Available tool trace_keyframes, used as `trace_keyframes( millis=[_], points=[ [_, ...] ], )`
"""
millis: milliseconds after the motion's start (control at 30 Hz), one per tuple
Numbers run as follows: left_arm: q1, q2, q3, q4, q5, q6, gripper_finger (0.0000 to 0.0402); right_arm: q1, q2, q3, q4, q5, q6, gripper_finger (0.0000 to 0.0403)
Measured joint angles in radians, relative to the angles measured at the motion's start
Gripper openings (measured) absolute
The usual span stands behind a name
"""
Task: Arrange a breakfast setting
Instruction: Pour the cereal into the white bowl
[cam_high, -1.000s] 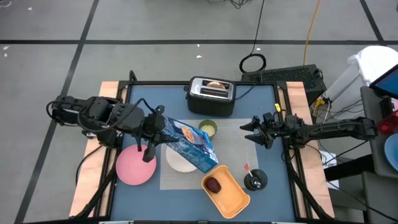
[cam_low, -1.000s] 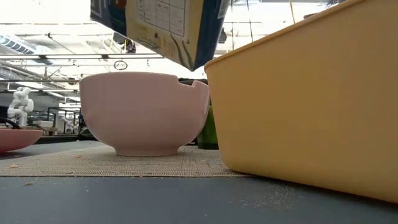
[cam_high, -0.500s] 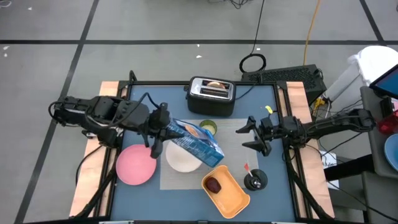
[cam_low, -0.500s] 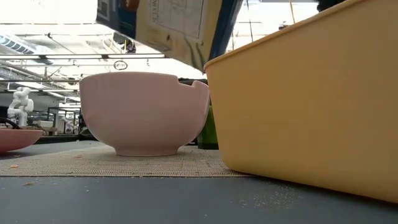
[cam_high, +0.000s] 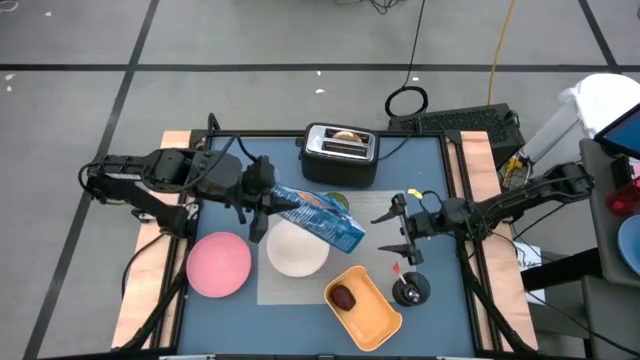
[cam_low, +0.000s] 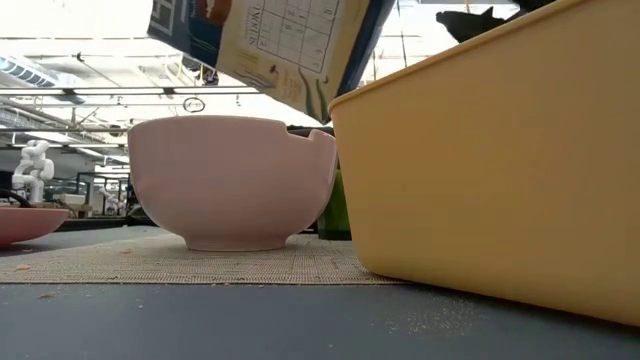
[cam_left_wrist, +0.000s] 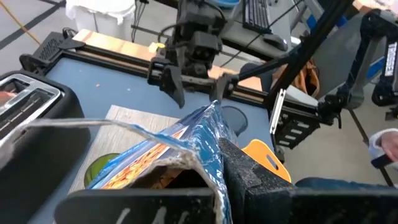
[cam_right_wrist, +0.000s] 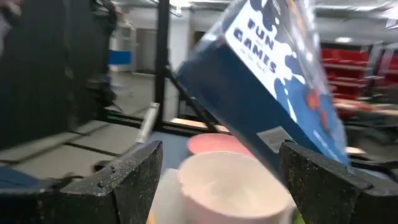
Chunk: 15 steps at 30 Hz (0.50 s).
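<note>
Above the white bowl (cam_high: 297, 252) on the grey placemat (cam_high: 290, 290) hangs a blue cereal box (cam_high: 318, 217), tilted, with my left gripper (cam_high: 262, 200) shut on it. The pink plate (cam_high: 219, 264) lies left of the bowl. The box half hides the green cup (cam_high: 338, 202). A bread piece (cam_high: 347, 135) sticks out of the toaster (cam_high: 340, 150). My right gripper (cam_high: 398, 232) hovers open to the right of the box, with nothing between its fingers (cam_right_wrist: 134, 177). My left gripper holds the cereal box by its opened top end (cam_left_wrist: 208, 163), pinched between the fingers, which come level from the table's left and tip slightly down. The box is lifted clear above the bowl. Its closed end (cam_high: 352, 237) points toward the table's right.
An orange tray (cam_high: 372, 318) holding a dark red item (cam_high: 343, 297) sits at the near right beside the placemat. A black round object (cam_high: 411, 290) stands to its right, below my right gripper. The toaster occupies the far middle.
My left gripper has shifted toward the far edge and rolled, swinging the box's closed end from the near right toward the right, while it stays over the bowl. My right gripper has rolled and come a little toward the near edge and the box, staying open.
</note>
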<state>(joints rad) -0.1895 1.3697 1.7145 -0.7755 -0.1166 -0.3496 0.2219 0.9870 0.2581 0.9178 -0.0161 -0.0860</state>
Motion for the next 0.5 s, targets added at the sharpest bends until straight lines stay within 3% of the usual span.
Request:
trace_keyframes(
  millis=[133,500],
  points=[
    [0.01,0.0,0.0,0.032,0.0,0.0,0.0003,0.034,0.029,0.001,0.091,0.097,-0.041,0.031],
    [0.02,0.0,0.0,0.047,0.0,0.0,0.0003,0.035,0.025,0.001,0.156,0.094,-0.098,0.0318]
  ],
)
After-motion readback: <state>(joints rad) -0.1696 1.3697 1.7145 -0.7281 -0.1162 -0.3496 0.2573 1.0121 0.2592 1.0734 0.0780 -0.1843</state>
